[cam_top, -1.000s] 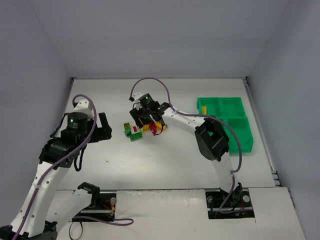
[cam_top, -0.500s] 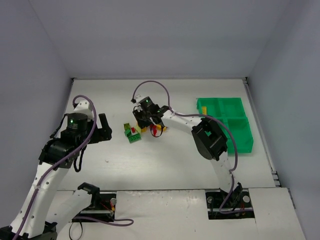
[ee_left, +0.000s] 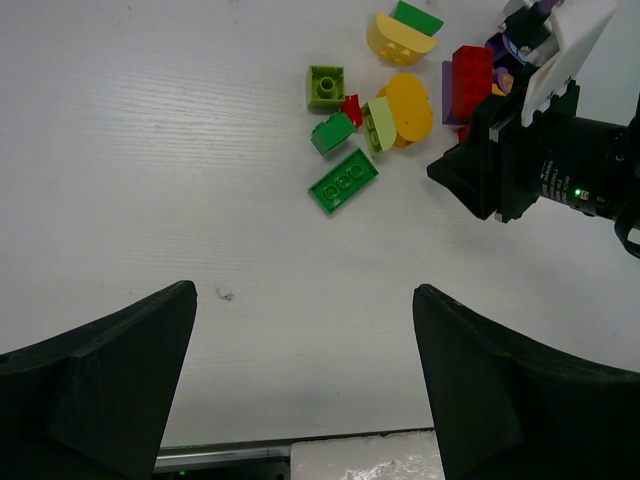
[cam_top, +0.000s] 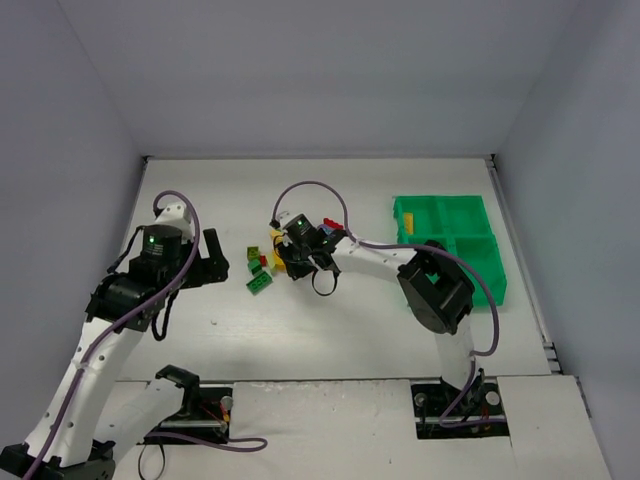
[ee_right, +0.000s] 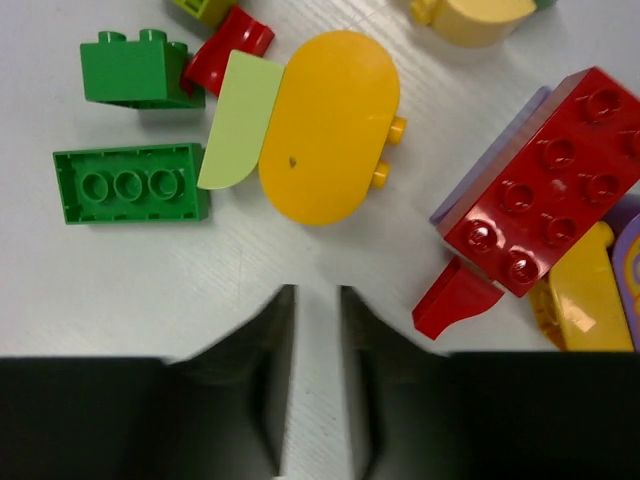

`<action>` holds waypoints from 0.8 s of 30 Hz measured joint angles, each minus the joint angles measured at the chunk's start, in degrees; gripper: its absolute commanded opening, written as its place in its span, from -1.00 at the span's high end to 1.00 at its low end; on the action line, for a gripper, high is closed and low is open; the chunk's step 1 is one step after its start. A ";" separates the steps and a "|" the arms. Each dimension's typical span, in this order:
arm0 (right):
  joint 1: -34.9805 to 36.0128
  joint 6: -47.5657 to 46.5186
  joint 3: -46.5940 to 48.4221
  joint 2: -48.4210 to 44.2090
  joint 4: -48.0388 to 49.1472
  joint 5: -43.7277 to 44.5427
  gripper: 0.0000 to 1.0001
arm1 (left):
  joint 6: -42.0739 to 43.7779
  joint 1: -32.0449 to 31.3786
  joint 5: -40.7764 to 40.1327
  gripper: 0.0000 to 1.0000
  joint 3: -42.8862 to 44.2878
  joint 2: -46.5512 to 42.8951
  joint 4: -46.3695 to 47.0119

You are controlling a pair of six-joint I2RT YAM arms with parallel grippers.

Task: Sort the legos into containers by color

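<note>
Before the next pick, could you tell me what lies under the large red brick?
A purple piece shows beneath the red brick along its left edge; the rest is covered.

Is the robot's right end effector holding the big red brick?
No, the right end effector has only bare table showing in the narrow gap between its fingers, and the red brick lies off to one side.
</note>
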 measured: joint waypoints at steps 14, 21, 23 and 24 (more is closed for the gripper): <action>0.35 -5.03 4.52 -0.48 -0.68 1.09 -0.26 | -1.11 0.00 0.85 -0.65 0.00 1.38 0.90; -0.33 -8.48 8.13 2.49 -0.37 -1.18 -0.29 | -1.31 0.00 0.76 -0.65 0.00 1.01 0.81; -0.92 -9.97 8.20 3.21 -0.46 -2.62 -0.30 | -1.31 0.00 0.74 -0.65 0.00 0.85 0.81; -1.51 -10.97 8.20 3.56 -0.61 -3.65 -0.30 | -1.29 0.00 0.74 -0.65 0.00 0.81 0.79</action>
